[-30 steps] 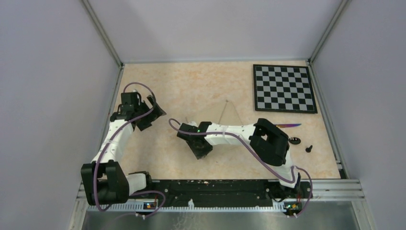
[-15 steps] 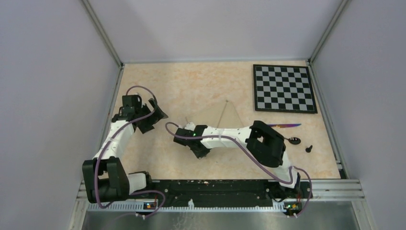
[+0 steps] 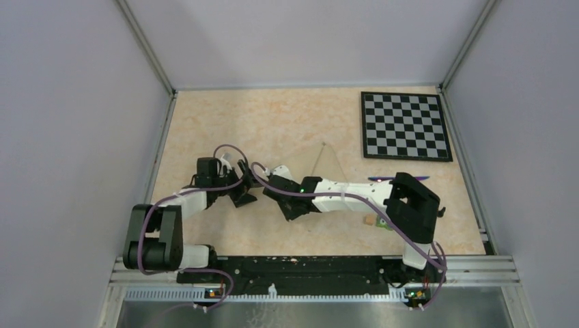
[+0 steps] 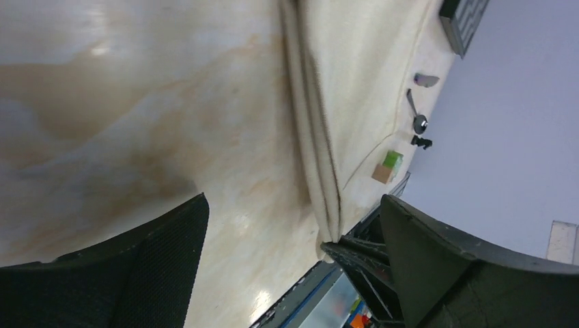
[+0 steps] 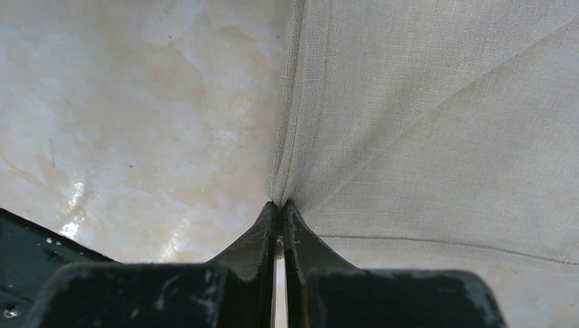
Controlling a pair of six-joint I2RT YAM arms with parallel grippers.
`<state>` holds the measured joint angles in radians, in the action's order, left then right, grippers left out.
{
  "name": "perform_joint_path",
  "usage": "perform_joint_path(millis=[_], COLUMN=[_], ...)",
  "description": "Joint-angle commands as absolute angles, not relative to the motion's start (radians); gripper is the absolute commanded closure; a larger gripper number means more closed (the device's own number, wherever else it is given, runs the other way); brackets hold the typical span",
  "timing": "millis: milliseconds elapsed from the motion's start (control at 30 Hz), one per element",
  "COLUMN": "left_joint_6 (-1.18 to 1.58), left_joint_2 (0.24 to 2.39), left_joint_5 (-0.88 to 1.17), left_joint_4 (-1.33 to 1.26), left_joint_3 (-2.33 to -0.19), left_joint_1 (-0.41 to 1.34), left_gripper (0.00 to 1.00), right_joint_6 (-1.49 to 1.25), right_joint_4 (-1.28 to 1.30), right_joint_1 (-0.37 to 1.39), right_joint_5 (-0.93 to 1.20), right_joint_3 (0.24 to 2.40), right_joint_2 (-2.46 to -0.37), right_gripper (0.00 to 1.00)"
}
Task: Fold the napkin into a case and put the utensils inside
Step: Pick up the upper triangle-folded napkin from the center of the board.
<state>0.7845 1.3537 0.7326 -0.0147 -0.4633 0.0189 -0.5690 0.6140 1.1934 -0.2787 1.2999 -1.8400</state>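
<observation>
The napkin [image 3: 323, 166] lies mid-table, folded over, with a layered folded edge [image 4: 313, 137]. My right gripper [image 3: 293, 208] is shut on that folded edge, pinching it at the fingertips [image 5: 278, 207] just above the tabletop. My left gripper [image 3: 244, 191] is open and empty just left of the right one, its jaws wide apart [image 4: 293, 205] with the fold's edge between them and beyond. A purple-tinted utensil [image 3: 410, 178] shows past the right arm. A dark spoon [image 4: 415, 117] lies beyond the napkin in the left wrist view. No finished case shows.
The chessboard [image 3: 405, 126] lies at the back right. A small green block [image 3: 383, 223] sits by a tan piece near the right arm's elbow, and shows in the left wrist view [image 4: 391, 160]. A black knob [image 4: 420, 142] lies near the spoon. Walls enclose the table.
My left arm has swung from the table's left side to the middle, beside the right gripper. The right gripper has closed on the napkin, and its arm's elbow has shifted right, uncovering the green block.
</observation>
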Motion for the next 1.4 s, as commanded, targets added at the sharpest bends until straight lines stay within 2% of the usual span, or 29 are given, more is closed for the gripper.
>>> perform_joint_path(millis=[0, 133, 200, 433, 700, 1067, 1133, 1300, 1367], left_joint_6=[0.897, 0.99, 1.031, 1.09, 1.101, 1.042, 1.04, 1.039, 1.043], left_joint_2=[1.37, 1.43, 1.475, 1.578, 1.684, 1.755, 1.758, 1.748, 1.742], left_joint_5=[0.744, 0.703, 0.706, 0.68, 0.659, 0.64, 0.643, 0.655, 0.667], left_joint_4=[-0.263, -0.401, -0.473, -0.612, -0.649, -0.614, -0.611, -0.603, -0.592], left_joint_3=[-0.438, -0.401, -0.383, -0.39, -0.469, -0.522, -0.521, -0.513, -0.511], left_joint_1=[0.101, 0.171, 0.181, 0.182, 0.197, 0.198, 0.198, 0.198, 0.198], left_gripper=[0.01, 0.02, 0.05, 0.21, 0.38, 0.75, 0.87, 0.95, 0.99], right_joint_6=[-0.57, -0.571, -0.565, -0.558, -0.537, -0.476, -0.471, -0.462, -0.462], right_joint_4=[0.513, 0.506, 0.509, 0.504, 0.486, 0.43, 0.429, 0.414, 0.404], right_joint_1=[1.179, 1.162, 1.157, 1.155, 1.154, 1.167, 1.172, 1.19, 1.203], right_joint_5=[-0.242, -0.239, -0.239, -0.233, -0.232, -0.207, -0.212, -0.248, -0.284], right_joint_3=[1.263, 1.245, 1.242, 1.226, 1.209, 1.144, 1.144, 1.146, 1.148], right_joint_2=[-1.762, -1.727, -1.716, -1.678, -1.666, -1.724, -1.736, -1.759, -1.765], right_gripper=[1.0, 1.0, 1.0, 1.0, 1.0, 1.0, 1.0, 0.99, 0.91])
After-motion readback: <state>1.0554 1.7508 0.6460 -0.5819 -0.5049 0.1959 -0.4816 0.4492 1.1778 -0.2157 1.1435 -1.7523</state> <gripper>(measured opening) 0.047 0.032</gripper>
